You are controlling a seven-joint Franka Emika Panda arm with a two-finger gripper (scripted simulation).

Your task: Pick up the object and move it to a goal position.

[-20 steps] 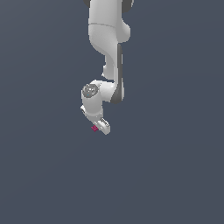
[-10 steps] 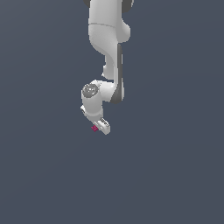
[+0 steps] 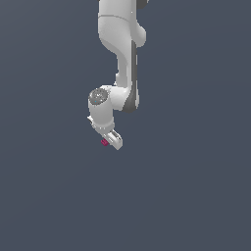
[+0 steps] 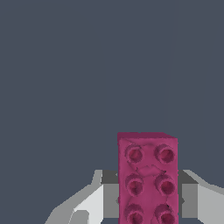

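Note:
The object (image 4: 148, 175) is a magenta studded brick, and it fills the space between my two fingers in the wrist view. Grey pads (image 4: 110, 192) press against both of its long sides, so my gripper (image 4: 148, 199) is shut on it. In the exterior view the object (image 3: 104, 142) is a tiny pink spot at the tip of the white gripper (image 3: 112, 141), on the side toward the exterior view's left. The arm reaches down from the top of that view. No goal marker shows in either view.
Uniform dark grey ground (image 3: 196, 196) surrounds the arm on all sides. Nothing else stands in either view.

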